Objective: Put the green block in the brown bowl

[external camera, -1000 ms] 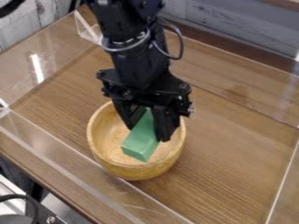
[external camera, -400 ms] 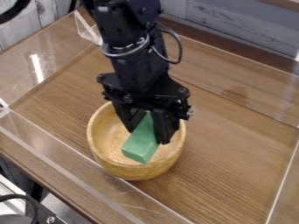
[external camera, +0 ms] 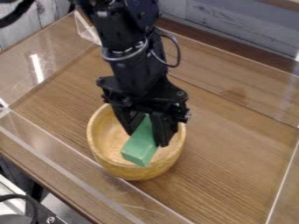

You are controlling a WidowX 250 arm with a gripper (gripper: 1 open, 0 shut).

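Note:
The brown bowl (external camera: 103,140) sits on the wooden table near the front. Above it the green block (external camera: 142,147) leans tilted, its lower end over the front rim and its upper end between the black fingers. My gripper (external camera: 149,125) reaches down over the bowl from above and is shut on the block's upper part. The arm hides the back right of the bowl.
Clear acrylic walls (external camera: 47,61) ring the wooden table (external camera: 233,96). A low transparent rim runs along the front edge. Cables lie at the bottom left outside the enclosure.

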